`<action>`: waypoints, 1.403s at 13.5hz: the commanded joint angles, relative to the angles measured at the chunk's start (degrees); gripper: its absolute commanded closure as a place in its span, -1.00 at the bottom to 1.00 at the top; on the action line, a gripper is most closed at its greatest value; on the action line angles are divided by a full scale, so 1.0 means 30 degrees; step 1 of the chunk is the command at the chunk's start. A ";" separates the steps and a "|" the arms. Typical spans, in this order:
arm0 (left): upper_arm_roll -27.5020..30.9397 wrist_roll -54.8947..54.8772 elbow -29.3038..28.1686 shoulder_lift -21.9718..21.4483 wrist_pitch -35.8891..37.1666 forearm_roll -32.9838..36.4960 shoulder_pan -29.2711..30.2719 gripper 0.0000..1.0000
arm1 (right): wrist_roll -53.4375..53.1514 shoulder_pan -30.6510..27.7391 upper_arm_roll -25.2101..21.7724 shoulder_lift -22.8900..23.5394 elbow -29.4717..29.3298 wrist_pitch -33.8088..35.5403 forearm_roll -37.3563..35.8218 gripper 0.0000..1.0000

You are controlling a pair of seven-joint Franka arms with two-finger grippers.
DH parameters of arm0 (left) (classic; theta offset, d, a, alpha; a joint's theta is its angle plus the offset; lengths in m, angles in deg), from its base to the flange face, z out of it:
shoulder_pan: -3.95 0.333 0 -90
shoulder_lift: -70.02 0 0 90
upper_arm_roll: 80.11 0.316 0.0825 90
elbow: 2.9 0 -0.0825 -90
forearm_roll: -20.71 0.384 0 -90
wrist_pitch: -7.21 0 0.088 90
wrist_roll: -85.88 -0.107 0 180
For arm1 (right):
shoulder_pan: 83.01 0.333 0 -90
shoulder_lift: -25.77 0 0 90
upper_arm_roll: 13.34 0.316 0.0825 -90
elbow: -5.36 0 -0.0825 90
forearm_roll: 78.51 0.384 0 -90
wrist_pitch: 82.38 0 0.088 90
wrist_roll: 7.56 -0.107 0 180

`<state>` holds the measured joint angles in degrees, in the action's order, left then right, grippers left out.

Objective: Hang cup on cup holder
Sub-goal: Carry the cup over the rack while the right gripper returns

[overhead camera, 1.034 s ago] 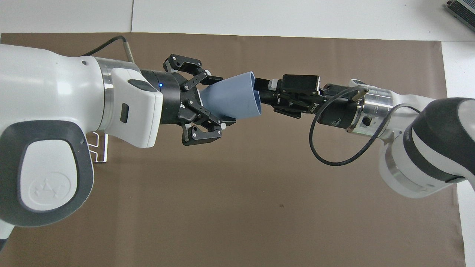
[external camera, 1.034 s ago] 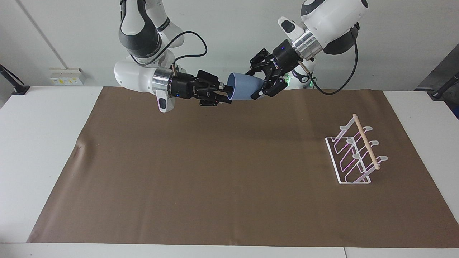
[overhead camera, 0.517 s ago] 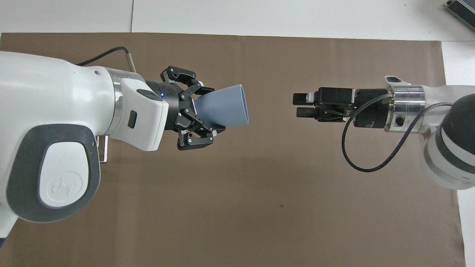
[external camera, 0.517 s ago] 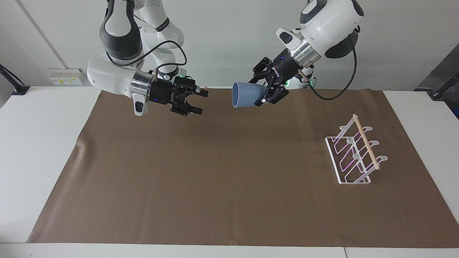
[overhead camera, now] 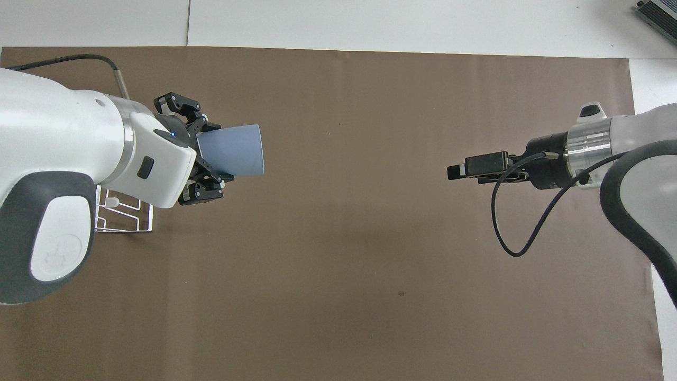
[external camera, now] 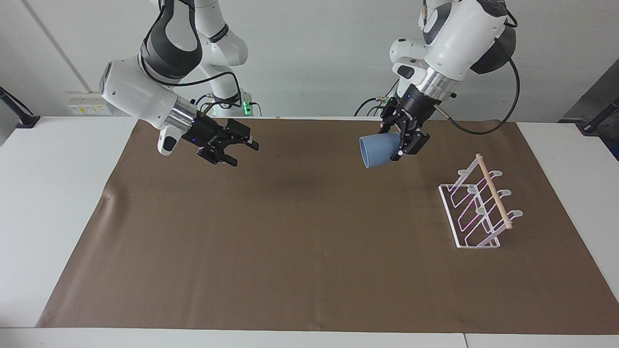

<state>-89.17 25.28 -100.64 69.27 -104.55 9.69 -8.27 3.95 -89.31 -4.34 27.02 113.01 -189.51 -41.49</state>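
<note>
Under the left arm, cup holder half hidden.

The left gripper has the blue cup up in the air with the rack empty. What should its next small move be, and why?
Probably carry the cup over to the cup holder, rim leading toward a prong. The left gripper grips it by the narrow base above the brown mat, short of the rack, whose prongs are all bare. The right gripper is open, holds nothing, and is still moving away.
</note>
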 commanded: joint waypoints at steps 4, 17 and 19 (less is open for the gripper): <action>-0.0117 0.0131 0.0676 -0.0158 0.1303 0.7856 0.0118 1.00 | -0.2368 0.0720 0.0224 -0.0035 -0.0288 -0.1759 -0.8872 -1.00; -0.0147 -0.1208 0.4398 0.5143 0.4770 2.1599 -0.0234 1.00 | -0.4070 0.2390 -0.3107 -0.0445 -0.5326 0.4245 -1.2897 -1.00; -0.0117 -0.2006 0.4338 0.5901 0.4324 2.3442 0.0001 1.00 | -0.4013 0.2015 -0.3700 -0.0388 -0.6112 0.5117 -1.2693 -1.00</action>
<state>-89.82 22.17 -89.39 84.60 -90.40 75.88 -8.68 -6.33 -83.26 -13.84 25.06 97.54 -177.00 -79.12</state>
